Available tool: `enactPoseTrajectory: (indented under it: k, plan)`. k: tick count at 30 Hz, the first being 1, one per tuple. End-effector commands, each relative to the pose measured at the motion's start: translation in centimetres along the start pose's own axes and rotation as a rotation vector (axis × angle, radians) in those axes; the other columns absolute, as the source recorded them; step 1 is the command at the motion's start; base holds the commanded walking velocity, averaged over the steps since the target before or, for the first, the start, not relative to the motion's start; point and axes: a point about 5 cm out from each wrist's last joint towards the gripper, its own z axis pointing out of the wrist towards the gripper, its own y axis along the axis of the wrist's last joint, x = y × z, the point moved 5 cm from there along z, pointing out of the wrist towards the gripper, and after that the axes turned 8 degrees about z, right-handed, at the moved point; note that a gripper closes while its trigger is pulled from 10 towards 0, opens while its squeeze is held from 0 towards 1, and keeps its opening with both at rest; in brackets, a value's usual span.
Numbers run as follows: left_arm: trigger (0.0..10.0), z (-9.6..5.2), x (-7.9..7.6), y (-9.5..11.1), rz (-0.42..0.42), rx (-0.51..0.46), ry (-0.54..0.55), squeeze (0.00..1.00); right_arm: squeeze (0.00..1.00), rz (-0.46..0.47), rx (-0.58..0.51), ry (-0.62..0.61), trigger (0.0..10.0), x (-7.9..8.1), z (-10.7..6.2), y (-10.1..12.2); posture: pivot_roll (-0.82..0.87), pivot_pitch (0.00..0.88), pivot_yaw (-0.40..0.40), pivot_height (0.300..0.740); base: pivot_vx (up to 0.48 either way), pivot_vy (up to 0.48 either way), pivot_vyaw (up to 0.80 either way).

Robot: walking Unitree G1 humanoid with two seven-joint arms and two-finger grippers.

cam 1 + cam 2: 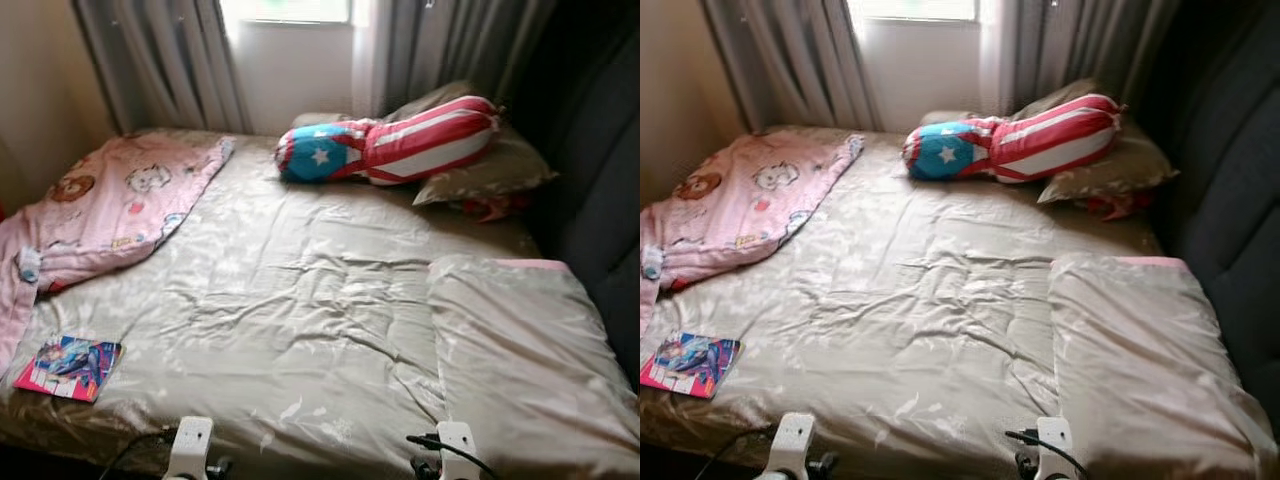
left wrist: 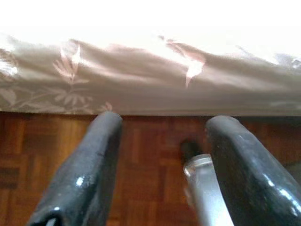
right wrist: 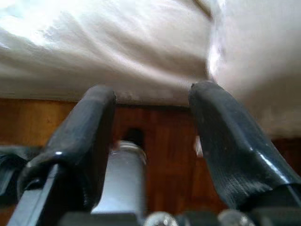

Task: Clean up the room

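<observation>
A wide bed (image 1: pixel 300 300) under a beige floral sheet lies before me. A colourful magazine (image 1: pixel 68 367) rests on its near left corner. A crumpled pink blanket (image 1: pixel 110 205) spreads over the far left side. A red, white and blue bolster with a star (image 1: pixel 390 148) leans on beige pillows (image 1: pixel 490 170) at the head. My left gripper (image 2: pixel 164 120) hangs open, empty, above the wooden floor just before the bed's edge. My right gripper (image 3: pixel 153 89) is open and empty there as well. Both white wrists (image 1: pixel 190 445) show at the near side of the bed.
A folded beige quilt (image 1: pixel 520 350) covers the near right part of the bed. A dark padded headboard (image 1: pixel 600 180) runs along the right side. Grey curtains (image 1: pixel 170 60) and a bright window (image 1: pixel 290 10) stand behind. Parquet floor (image 2: pixel 150 155) lies below the grippers.
</observation>
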Motion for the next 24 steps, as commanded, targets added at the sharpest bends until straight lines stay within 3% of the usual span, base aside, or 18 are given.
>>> enactPoseTrajectory:
  k: [1,24]
  plan:
    - [10.0,-0.22,1.02,-0.62,0.030,0.024,0.019,0.00,0.00,0.005,-0.011,0.027,10.0,1.17,0.16,0.39,-0.04,0.000,0.013,0.740,0.000,0.476,0.00]
    - [10.0,-0.18,1.26,-0.37,0.031,0.020,0.024,0.00,0.00,-0.016,-0.010,0.034,10.0,1.43,0.22,0.64,-0.02,0.000,0.012,0.740,0.000,0.476,0.00]
